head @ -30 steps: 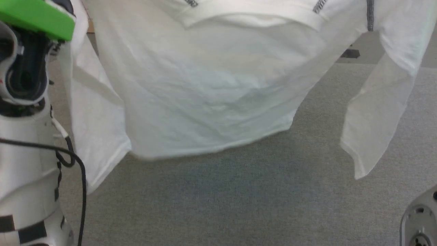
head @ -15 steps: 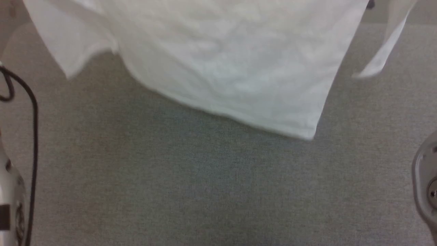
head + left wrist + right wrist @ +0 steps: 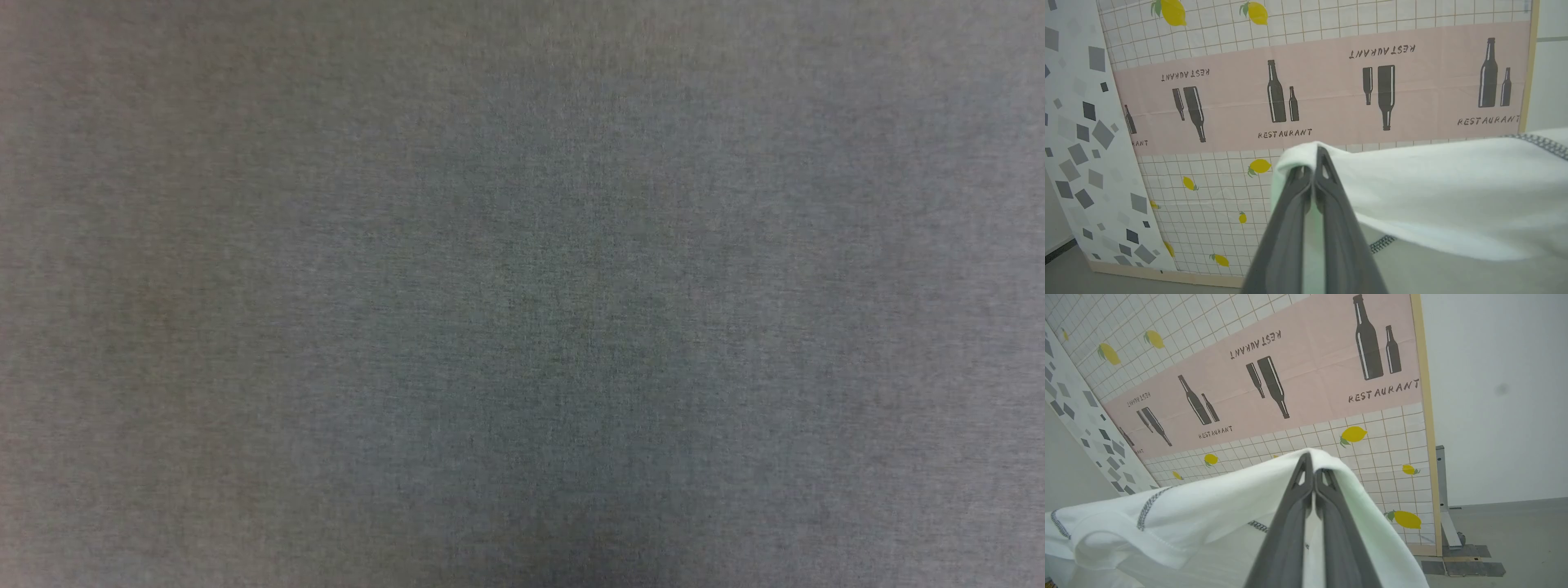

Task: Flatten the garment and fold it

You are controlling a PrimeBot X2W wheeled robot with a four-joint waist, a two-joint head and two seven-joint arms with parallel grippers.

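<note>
White garment (image 3: 1453, 196): thin cloth with dark grey stitched seams, held aloft at two points and draped over both sets of fingers.
Left gripper (image 3: 1315, 161): jaws pressed together on a fold at the garment's edge. The cloth caps the fingertips and runs off to the right of the left wrist view, sagging along its lower edge.
Right gripper (image 3: 1312, 467): jaws likewise closed on a fold of the garment, which falls away to the left and lower left of the right wrist view. A stitched seam curves across it (possibly the neck band, though I cannot be sure).
Backdrop panel (image 3: 1331, 81): upright behind the cloth. It has a white grid dotted with lemons and a pink band printed with dark bottles and the word RESTAURANT.
Second panel (image 3: 1077, 122): white with scattered grey squares, just beside the first.
Wall (image 3: 1494, 396): plain white, to the right of the backdrop panel in the right wrist view.
Floor (image 3: 1515, 522): grey, below that wall.
Grey surface (image 3: 522, 294): finely woven and flat in the head view, darker toward the middle.
</note>
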